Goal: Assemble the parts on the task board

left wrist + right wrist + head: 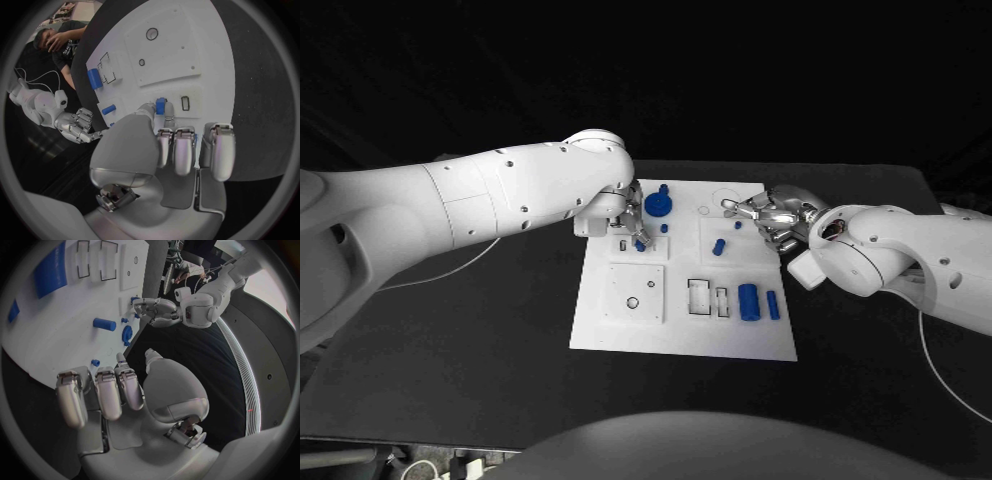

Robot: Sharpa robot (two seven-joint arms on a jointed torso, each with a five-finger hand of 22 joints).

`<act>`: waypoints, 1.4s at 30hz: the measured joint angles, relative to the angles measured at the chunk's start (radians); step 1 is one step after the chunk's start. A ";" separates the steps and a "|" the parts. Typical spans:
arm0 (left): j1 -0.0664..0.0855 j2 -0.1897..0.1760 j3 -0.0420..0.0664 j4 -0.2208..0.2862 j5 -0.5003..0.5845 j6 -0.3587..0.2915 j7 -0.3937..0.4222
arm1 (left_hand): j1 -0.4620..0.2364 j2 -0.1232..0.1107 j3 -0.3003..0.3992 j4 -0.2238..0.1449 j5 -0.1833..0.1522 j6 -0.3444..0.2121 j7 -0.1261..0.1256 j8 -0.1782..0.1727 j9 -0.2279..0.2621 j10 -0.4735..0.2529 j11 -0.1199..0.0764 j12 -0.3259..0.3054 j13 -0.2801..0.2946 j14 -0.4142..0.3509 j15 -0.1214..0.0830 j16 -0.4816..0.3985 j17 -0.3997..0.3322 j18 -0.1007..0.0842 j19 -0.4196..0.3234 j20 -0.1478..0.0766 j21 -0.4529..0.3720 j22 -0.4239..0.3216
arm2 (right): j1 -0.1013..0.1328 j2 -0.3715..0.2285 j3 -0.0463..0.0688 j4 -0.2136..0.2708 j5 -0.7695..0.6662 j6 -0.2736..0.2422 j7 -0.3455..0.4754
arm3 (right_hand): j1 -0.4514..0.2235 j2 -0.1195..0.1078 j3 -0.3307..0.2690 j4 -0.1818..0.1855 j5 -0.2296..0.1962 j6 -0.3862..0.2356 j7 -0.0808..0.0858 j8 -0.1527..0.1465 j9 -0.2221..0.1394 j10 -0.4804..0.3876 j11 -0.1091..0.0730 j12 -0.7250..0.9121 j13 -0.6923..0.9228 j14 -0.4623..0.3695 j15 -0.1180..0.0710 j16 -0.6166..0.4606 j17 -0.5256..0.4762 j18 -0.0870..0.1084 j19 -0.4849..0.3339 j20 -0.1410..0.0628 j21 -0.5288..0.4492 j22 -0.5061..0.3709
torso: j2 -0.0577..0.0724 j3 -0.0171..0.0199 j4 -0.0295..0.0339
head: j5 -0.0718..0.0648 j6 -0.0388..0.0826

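A small blue peg (pixel 160 106) is pinched between the thumb and a finger of the left hand (pixel 620 222), its lower end just above the white task board (pixel 632 335) beside a small rectangular slot (pixel 185 102); the remaining fingers (pixel 182 150) are curled downward. The fingers (pixel 106 390) of the right hand (pixel 769 215) are bent and held close together over the board's far right corner, and whether anything is gripped cannot be told. In the head view the left hand is seen at about 11 o'clock on the board, the right hand at about 1 o'clock. A blue round part (pixel 659 206) stands between the 2 hands at 12 o'clock. A short blue cylinder (pixel 718 246) lies near the centre, and a wide blue block (pixel 749 301) with a slim blue bar (pixel 773 304) just beside it lies at about 4 o'clock. The board rests on the black worktop (pixel 459 350).
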 measured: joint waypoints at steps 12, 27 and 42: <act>0.000 -0.004 0.000 0.002 0.001 -0.003 0.000 | -0.001 -0.001 0.006 -0.001 0.000 0.000 0.000 -0.001 0.002 0.000 0.000 0.000 0.000 0.000 0.000 0.000 0.000 0.000 0.000 0.000 0.000 0.000 | 0.000 0.000 0.000 0.000 0.000 0.000 0.000 | 0.005 0.005 -0.003 0.003 0.000 -0.004 -0.004 0.000 0.000 -0.004 0.004 0.000 0.000 0.000 0.000 0.000 0.001 0.000 0.000 0.000 0.000 0.000 | 0.000 -0.0006 -0.0004 | 0.002 0.000; 0.000 -0.019 0.002 0.019 0.000 -0.030 0.000 | -0.003 -0.003 0.009 0.002 -0.001 0.000 0.000 -0.007 0.006 0.000 0.000 0.000 0.000 0.000 0.000 0.000 0.000 0.000 0.000 0.000 0.000 0.000 | 0.000 0.000 0.000 0.000 0.000 0.001 -0.001 | 0.005 0.005 -0.003 0.003 0.000 -0.004 -0.004 0.000 0.000 -0.004 0.004 0.000 0.000 0.000 0.000 0.000 0.001 0.000 0.000 0.000 0.000 0.000 | 0.000 -0.0008 -0.0006 | -0.002 0.000; 0.000 -0.007 0.001 0.002 -0.001 -0.034 0.000 | -0.006 -0.006 0.009 0.002 -0.001 0.000 0.000 -0.003 0.007 0.000 0.000 0.000 0.000 0.000 0.000 0.000 0.000 0.000 0.000 0.000 0.000 0.000 | 0.000 -0.001 0.000 -0.001 0.000 0.001 -0.001 | 0.005 0.005 -0.003 0.003 0.000 -0.004 -0.004 0.000 0.000 -0.004 0.004 0.000 0.000 0.000 0.000 0.000 0.000 0.000 -0.004 0.004 0.000 0.000 | 0.000 0.0000 -0.0005 | -0.001 0.000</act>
